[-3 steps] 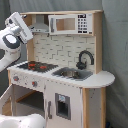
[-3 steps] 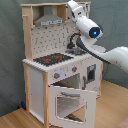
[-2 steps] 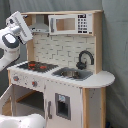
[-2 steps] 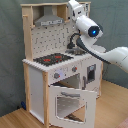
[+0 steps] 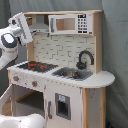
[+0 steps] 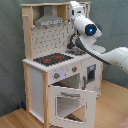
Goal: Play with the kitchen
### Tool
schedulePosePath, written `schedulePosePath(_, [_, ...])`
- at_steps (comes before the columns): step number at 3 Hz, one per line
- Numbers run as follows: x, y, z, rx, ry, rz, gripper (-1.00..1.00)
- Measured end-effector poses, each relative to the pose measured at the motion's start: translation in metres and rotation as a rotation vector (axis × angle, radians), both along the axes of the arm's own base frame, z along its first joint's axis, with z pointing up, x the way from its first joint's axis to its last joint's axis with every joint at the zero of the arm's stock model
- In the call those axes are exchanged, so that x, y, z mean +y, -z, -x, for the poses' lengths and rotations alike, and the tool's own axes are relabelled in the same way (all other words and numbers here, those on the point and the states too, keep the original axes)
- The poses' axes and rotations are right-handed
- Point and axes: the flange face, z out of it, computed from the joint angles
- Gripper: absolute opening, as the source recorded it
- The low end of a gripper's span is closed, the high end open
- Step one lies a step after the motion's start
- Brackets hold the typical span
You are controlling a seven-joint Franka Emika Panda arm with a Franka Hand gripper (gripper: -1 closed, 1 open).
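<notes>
The kitchen (image 5: 65,85) is a child-size toy of white panels and pale wood. It has a black hob (image 5: 37,65) with red rings, a black faucet (image 5: 85,59) over a sink (image 5: 72,74), a grey hood (image 5: 39,27) and a microwave (image 5: 75,23). In the second exterior view its oven door (image 6: 70,102) hangs open below the hob (image 6: 52,59). My gripper (image 5: 24,22) is raised at hood height beside the kitchen's upper part. In the second exterior view the gripper (image 6: 75,7) is near the top shelf. Nothing is seen in its hold.
The white arm (image 6: 107,52) reaches in from the second exterior view's right, across the faucet side. A grey curtain (image 5: 117,50) hangs behind the kitchen. The floor (image 6: 110,107) is wood. A white rounded shape (image 5: 20,121) lies at the first exterior view's bottom left.
The gripper has come down slightly. The oven door stays open and nothing else has moved.
</notes>
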Motion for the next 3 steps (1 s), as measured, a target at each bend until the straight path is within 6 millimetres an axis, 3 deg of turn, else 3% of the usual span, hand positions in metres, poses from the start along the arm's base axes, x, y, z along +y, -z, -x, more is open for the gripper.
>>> schedulePosePath(3, [-0.008, 0.009, -0.013, 0.061, 0.172, -0.193, 1.00])
